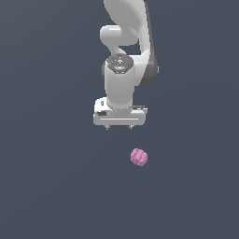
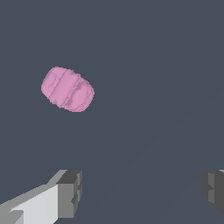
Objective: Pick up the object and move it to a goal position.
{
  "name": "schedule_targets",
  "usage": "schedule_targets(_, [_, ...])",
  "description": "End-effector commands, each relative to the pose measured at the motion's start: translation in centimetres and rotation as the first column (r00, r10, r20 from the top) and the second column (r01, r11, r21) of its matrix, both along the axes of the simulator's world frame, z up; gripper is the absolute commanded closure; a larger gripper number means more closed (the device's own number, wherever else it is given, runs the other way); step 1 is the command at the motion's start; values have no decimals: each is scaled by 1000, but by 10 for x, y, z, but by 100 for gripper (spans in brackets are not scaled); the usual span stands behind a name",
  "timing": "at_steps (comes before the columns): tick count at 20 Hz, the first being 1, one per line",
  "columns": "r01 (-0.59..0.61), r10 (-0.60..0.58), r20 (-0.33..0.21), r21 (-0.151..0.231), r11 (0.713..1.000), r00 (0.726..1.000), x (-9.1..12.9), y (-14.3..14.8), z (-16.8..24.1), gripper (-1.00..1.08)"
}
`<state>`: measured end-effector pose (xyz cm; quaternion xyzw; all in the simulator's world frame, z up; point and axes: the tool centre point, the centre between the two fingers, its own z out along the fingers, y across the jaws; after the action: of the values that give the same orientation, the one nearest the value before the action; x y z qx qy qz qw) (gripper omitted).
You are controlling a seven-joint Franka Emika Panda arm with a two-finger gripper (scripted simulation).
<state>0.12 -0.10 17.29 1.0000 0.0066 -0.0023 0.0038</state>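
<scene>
The object [image 1: 139, 157] is a small pink, bumpy, roundish clump lying on the dark grey surface. In the exterior view it sits below and a little to the right of my gripper [image 1: 119, 127], apart from it. The white hand points downward, and only its short fingertips [image 1: 108, 127] show under the body. The wrist view shows the object [image 2: 68, 89] lying outside the span of my gripper [image 2: 142, 192], whose two grey fingers [image 2: 70, 194] stand wide apart and open with nothing between them.
A plain dark grey surface [image 1: 56, 186] fills both views. The white arm [image 1: 126, 42] rises behind the hand toward the exterior view's top.
</scene>
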Motion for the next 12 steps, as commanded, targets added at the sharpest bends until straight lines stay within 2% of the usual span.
schedule_targets(1, [0,0,0,0,1000,1000,0,0,0,-92])
schedule_targets(12, [-68,68,-28,-3,998,997,-3,23,-6,-92])
